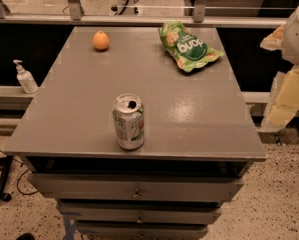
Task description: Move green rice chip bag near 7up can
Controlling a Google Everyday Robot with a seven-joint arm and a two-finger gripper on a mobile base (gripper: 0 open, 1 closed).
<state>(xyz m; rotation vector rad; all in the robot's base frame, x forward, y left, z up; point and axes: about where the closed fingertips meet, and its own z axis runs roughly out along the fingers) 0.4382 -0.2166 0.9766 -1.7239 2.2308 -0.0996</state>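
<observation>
The green rice chip bag (188, 47) lies flat at the far right of the grey table top (199, 119), with its dark-green lettered panel facing up. The 7up can (128, 121) stands upright near the table's front edge, left of the middle, its pull-tab top open. The bag and the can are far apart. My gripper (284, 101) shows as pale yellow and white parts at the right edge of the view. It hangs off the table's right side, to the right of the bag and level with it, and touches nothing.
A small orange fruit (101, 40) sits at the table's far left. A white pump bottle (25, 77) stands on a ledge to the left of the table. Drawers (136, 190) are below the table top. A railing (139, 11) runs behind.
</observation>
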